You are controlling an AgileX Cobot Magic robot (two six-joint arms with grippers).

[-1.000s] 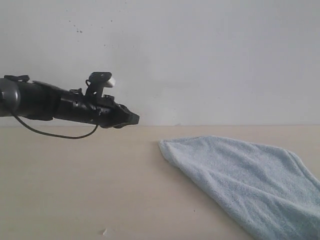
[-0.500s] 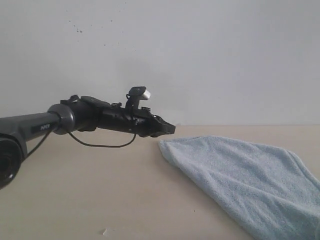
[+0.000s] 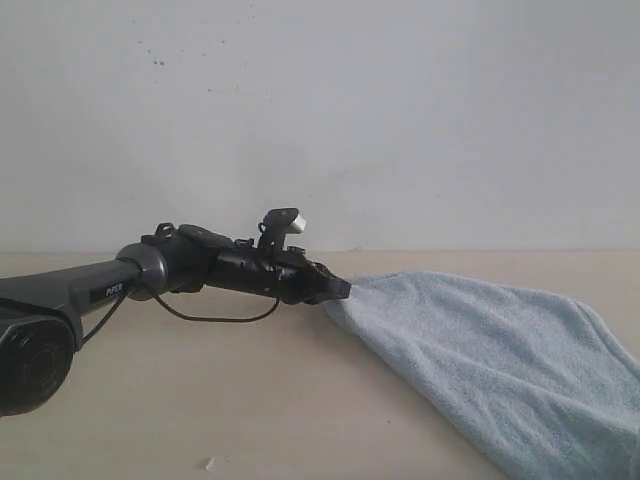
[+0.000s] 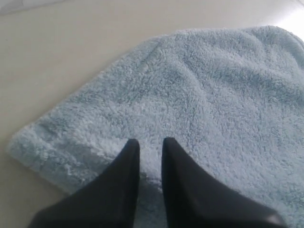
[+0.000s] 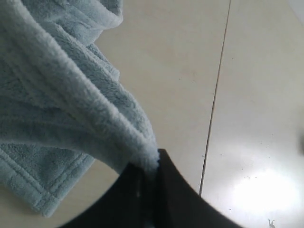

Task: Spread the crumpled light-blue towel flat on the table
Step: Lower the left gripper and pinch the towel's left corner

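The light-blue towel [image 3: 500, 360] lies on the beige table [image 3: 200, 400], folded into a wedge whose tip points left. My left gripper [image 3: 340, 288] reaches in from the left and meets that tip. In the left wrist view its black fingers [image 4: 130, 156] stand a narrow gap apart over the towel [image 4: 213, 85] near a hemmed corner, so the left gripper [image 4: 149, 142] is nearly shut. The right gripper [image 5: 154, 159] is shut on a fold of the towel [image 5: 57, 95], which hangs lifted from it. The right arm is out of the exterior view.
A white wall [image 3: 400, 100] rises behind the table's far edge. A small pale speck [image 3: 208, 463] lies on the table near the front. In the right wrist view a thin dark seam [image 5: 216, 95] runs across the surface beside the towel.
My left arm has swung right and lower, from well left of the towel to its left tip. The towel lies as before.
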